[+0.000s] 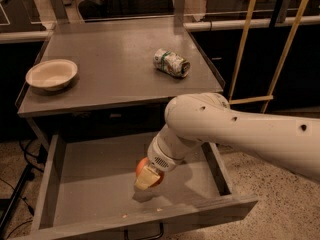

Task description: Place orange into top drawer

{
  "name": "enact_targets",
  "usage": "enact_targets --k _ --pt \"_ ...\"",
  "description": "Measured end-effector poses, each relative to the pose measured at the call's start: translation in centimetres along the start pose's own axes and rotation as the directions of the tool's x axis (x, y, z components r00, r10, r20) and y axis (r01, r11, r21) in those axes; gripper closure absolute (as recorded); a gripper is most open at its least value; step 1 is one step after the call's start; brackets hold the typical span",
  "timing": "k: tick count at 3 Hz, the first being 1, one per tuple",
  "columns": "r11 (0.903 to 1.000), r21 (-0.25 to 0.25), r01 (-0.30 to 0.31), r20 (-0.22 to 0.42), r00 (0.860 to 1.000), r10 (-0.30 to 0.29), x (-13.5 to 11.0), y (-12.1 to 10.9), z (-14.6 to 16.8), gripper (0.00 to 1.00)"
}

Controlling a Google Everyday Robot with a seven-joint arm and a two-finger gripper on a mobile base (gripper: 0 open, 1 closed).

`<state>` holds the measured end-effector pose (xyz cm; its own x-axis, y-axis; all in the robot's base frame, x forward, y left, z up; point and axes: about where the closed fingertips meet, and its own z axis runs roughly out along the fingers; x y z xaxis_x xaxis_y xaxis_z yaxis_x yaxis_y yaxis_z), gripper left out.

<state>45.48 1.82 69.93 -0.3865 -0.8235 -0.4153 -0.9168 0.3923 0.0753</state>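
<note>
Claw point(148, 179) clamped around the orange point(140, 166), one pale finger point(146, 177) lying across the fruit's front (the other finger is hidden behind it). Both hang inside the pulled-out top drawer point(85, 184), low over its grey floor near the middle, toward 6 o'clock in the view; whether the fruit touches the floor I cannot tell. On the table point(110, 84) above, a cream bowl point(51, 74) sits at 10 o'clock and a green-and-white can point(171, 62) lies on its side at 12 o'clock.
</note>
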Motion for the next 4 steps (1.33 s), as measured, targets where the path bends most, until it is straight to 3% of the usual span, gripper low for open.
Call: enact_targets --k 4 --pt "0.9983 -0.038 -0.045 -0.043 0.998 0.043 0.9 -2.7 3.7 1.00"
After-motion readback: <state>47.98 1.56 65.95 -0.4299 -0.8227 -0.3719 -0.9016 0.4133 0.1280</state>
